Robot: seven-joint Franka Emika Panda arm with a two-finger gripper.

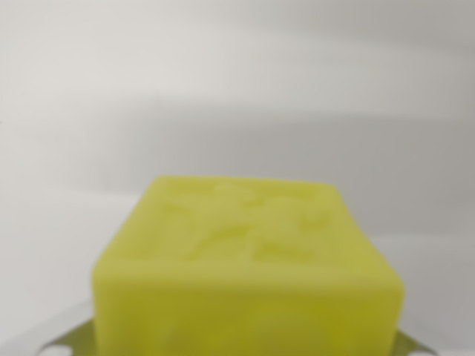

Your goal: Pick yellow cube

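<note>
The yellow cube [249, 274] is filling the lower middle of the wrist view, very close and blurred, so the grasp step looks to be in hand; next comes a secure lift. Grey metal [63, 341] is flanking the cube's lower corners, but I cannot tell whether the gripper is pinching it.

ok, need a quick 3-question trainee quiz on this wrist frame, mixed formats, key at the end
1. True or false: the yellow cube fills the lower middle of the wrist view.
2. Multiple choice: the cube's top face looks A) smooth and glossy, B) embossed with a blurred raised pattern, C) covered by a sticker.
3. Short answer: can the state of the gripper be judged here?

Key
1. True.
2. B.
3. No. Only small grey metal parts show at the bottom corners beside the cube; no fingertips are visible, so open or shut cannot be told.
</note>
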